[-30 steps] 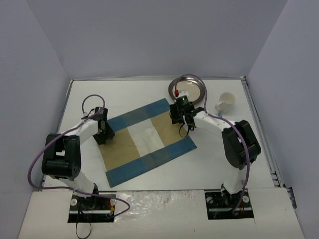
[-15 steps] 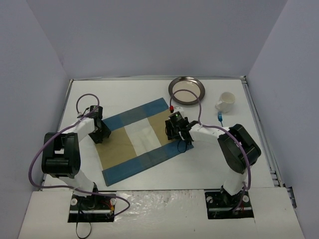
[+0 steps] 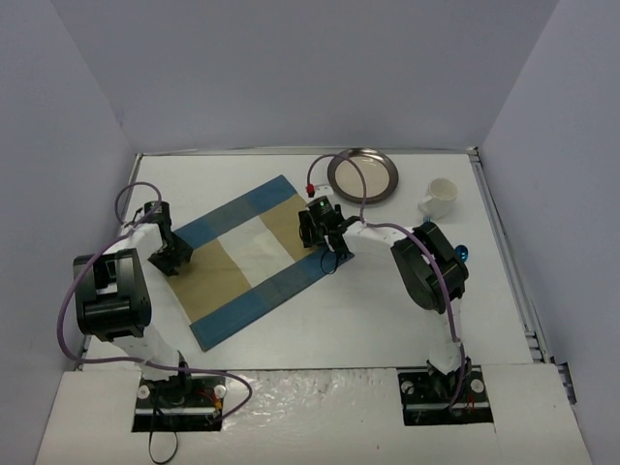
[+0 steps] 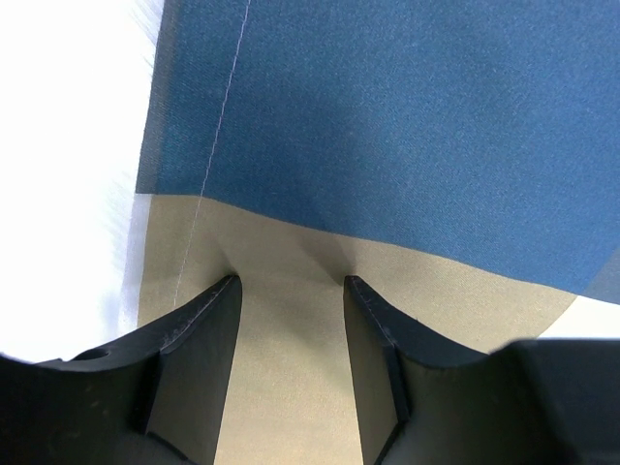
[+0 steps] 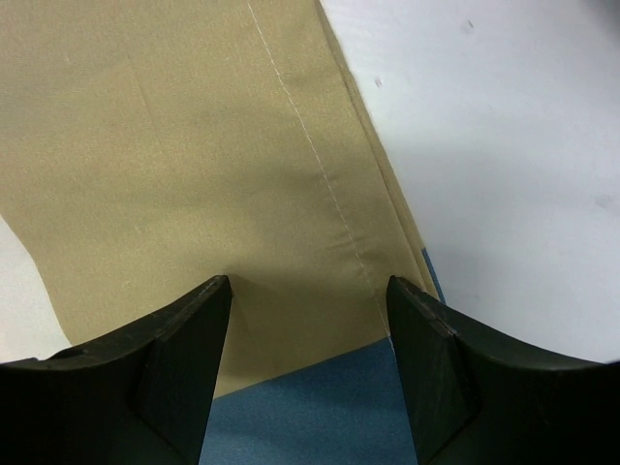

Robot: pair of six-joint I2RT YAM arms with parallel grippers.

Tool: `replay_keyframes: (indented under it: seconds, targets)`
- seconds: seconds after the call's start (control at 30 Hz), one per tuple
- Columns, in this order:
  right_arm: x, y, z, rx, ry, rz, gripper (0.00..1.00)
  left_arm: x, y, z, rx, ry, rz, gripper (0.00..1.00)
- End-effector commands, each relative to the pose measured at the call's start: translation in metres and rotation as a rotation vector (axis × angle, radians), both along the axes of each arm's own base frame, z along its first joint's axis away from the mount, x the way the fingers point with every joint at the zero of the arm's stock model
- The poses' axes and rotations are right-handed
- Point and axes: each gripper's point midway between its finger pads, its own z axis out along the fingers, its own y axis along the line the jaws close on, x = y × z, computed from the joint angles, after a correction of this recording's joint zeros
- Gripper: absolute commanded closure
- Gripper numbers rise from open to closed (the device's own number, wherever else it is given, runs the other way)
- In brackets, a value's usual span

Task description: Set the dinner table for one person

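The dinner table (image 3: 329, 329) is a large white tabletop. A blue-and-tan striped placemat (image 3: 254, 257) lies askew on it, left of centre. My left gripper (image 3: 174, 260) is open, its fingertips pressing down on the mat's left tan edge. In the left wrist view the gripper (image 4: 291, 281) stands on tan cloth (image 4: 281, 387) below the blue stripe. My right gripper (image 3: 327, 240) is open, tips pressing on the mat's right edge. In the right wrist view the gripper (image 5: 308, 281) straddles tan cloth (image 5: 194, 145) beside bare table (image 5: 504, 116).
A round metal plate (image 3: 363, 174) sits at the back, right of centre. A white cup (image 3: 439, 199) stands to its right. A small blue item (image 3: 466, 254) shows by the right arm's elbow. Grey walls enclose the table on three sides.
Both grippers have moved left and slightly back, dragging the placemat with them away from the plate. The right arm has folded in closer.
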Motion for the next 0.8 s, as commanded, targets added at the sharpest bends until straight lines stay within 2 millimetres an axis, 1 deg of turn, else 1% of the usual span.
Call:
replay_keyframes:
  seconds: [0.0,0.07,0.2,0.23,0.3,0.43,0.47,0.5,0.57,0.6,0.67,0.7,0.73,0.77]
  targets:
    - [0.011,0.008,-0.005,-0.002,0.012,0.023,0.38,-0.009,0.02,-0.016,0.027,0.072,0.045,0.57]
    - [0.016,0.013,-0.003,0.006,0.006,0.03,0.38,-0.009,0.027,-0.015,0.031,0.077,0.059,0.57]
    - [0.017,0.023,0.003,0.036,0.006,0.06,0.38,-0.008,0.028,-0.011,0.019,0.055,0.065,0.57]
    - [0.018,0.026,0.006,0.041,0.001,0.068,0.38,-0.005,0.028,-0.007,0.019,0.043,0.06,0.57]
    - [0.02,0.03,0.02,0.056,-0.022,0.084,0.38,-0.002,0.024,0.001,0.007,0.019,0.045,0.56]
    - [0.03,0.039,0.056,0.098,-0.084,0.109,0.38,0.014,0.019,0.04,0.001,-0.076,0.001,0.51]
    - [0.032,0.042,0.067,0.112,-0.103,0.114,0.37,0.017,0.017,0.05,0.001,-0.095,-0.009,0.49]
    - [0.035,0.044,0.083,0.129,-0.129,0.118,0.37,0.017,0.016,0.057,0.0,-0.104,-0.019,0.47]
    - [0.038,0.046,0.106,0.151,-0.168,0.122,0.37,0.022,0.016,0.082,0.018,-0.165,-0.029,0.43]
    - [0.039,0.046,0.116,0.159,-0.186,0.121,0.37,0.021,0.01,0.095,0.0,-0.195,-0.055,0.39]
    - [0.039,0.043,0.135,0.175,-0.216,0.108,0.37,0.02,0.003,0.115,-0.016,-0.241,-0.089,0.34]
    - [0.038,0.04,0.147,0.187,-0.236,0.1,0.36,0.018,0.0,0.121,-0.022,-0.257,-0.106,0.32]
    - [0.037,0.039,0.146,0.189,-0.233,0.098,0.36,0.016,-0.004,0.127,-0.025,-0.274,-0.128,0.3]
    - [0.034,0.037,0.158,0.209,-0.245,0.097,0.35,0.009,-0.01,0.133,-0.025,-0.291,-0.161,0.27]
